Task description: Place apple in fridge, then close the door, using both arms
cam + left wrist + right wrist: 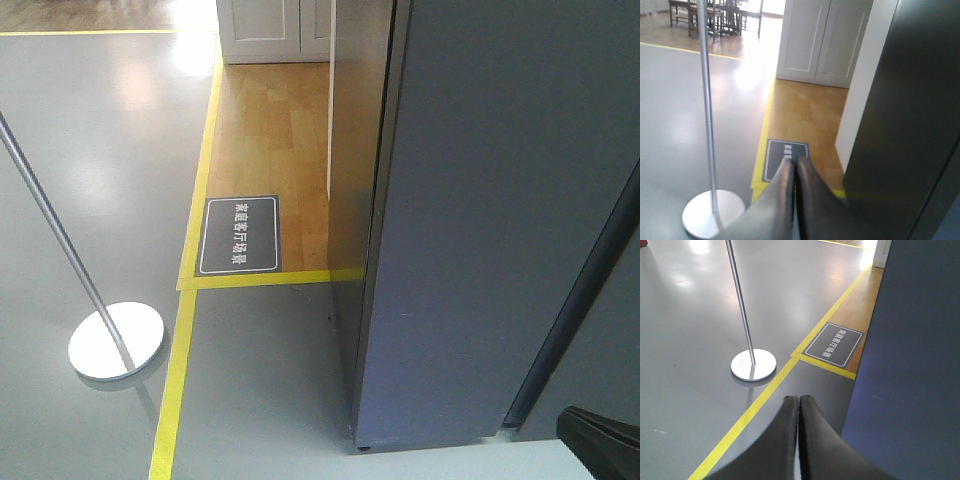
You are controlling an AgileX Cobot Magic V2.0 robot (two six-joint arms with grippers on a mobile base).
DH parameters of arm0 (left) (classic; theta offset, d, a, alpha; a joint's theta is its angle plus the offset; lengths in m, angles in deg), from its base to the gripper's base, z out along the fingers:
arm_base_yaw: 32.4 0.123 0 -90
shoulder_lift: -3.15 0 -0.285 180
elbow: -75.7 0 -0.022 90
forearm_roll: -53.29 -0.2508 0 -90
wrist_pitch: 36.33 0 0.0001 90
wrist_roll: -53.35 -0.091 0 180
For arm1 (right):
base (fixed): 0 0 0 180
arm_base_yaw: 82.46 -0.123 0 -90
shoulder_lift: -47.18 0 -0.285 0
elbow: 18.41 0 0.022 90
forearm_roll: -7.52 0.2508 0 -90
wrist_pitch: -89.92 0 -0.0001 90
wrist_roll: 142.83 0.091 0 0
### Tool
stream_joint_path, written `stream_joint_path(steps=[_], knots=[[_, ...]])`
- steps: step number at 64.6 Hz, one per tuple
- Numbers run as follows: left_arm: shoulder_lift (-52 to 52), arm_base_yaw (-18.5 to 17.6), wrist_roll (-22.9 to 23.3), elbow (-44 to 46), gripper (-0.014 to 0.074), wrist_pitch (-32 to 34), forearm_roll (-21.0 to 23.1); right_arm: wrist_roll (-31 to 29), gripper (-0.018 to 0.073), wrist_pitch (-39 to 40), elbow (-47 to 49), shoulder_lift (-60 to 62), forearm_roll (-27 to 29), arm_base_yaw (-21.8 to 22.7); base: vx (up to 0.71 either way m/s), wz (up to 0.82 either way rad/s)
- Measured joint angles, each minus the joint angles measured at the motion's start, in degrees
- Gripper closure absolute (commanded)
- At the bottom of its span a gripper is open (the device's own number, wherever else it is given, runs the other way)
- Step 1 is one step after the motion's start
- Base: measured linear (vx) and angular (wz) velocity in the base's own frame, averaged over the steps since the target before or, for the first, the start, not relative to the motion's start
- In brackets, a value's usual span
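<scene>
Dark grey fridge [480, 220] blocks the right; stanchion pole [60, 235] stands left, seemingly open floor [260, 370] between.

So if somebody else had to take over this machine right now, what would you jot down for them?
Left end effector: shut, holding nothing.
Right end effector: shut, holding nothing.
Fridge: only its dark grey outside shows, door apparently shut; no white interior visible.
Apple: not in any view, so I cannot say whether it is inside.
Nearby: a metal pole stand on the grey floor.
Left to do: confirm the apple's whereabouts first.
</scene>
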Motion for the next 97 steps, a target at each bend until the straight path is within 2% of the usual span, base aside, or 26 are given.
stream_joint_path(steps=[13,20,27,32,36,41,97], knots=[[-2.6,0.0,-8.3,0.0,0.0603,-3.1,3.5,0.0,0.0565,0.0,0.0,0.0,0.0,0.0,0.00,0.00],[-2.9,0.0,-14.9,0.0,0.0603,-3.2,9.3,0.0,0.0565,0.0,0.0,0.0,0.0,0.0,0.00,0.00],[-2.9,0.0,-24.2,0.0,0.0603,-2.2,15.6,0.0,0.0565,0.0,0.0,0.0,0.0,0.0,0.00,0.00],[-2.9,0.0,-29.1,0.0,0.0603,-1.5,18.4,0.0,0.0565,0.0,0.0,0.0,0.0,0.0,0.00,0.00],[-3.0,0.0,-31.1,0.0,0.0603,-1.5,19.4,0.0,0.0565,0.0,0.0,0.0,0.0,0.0,0.00,0.00],[-3.5,0.0,-32.5,0.0,0.0603,-2.0,19.9,0.0,0.0565,0.0,0.0,0.0,0.0,0.0,0.00,0.00],[-4.1,0.0,-32.8,0.0,0.0603,-2.7,20.1,0.0,0.0565,-0.3,-0.1,0.0,0.0,0.0,0.00,0.00]])
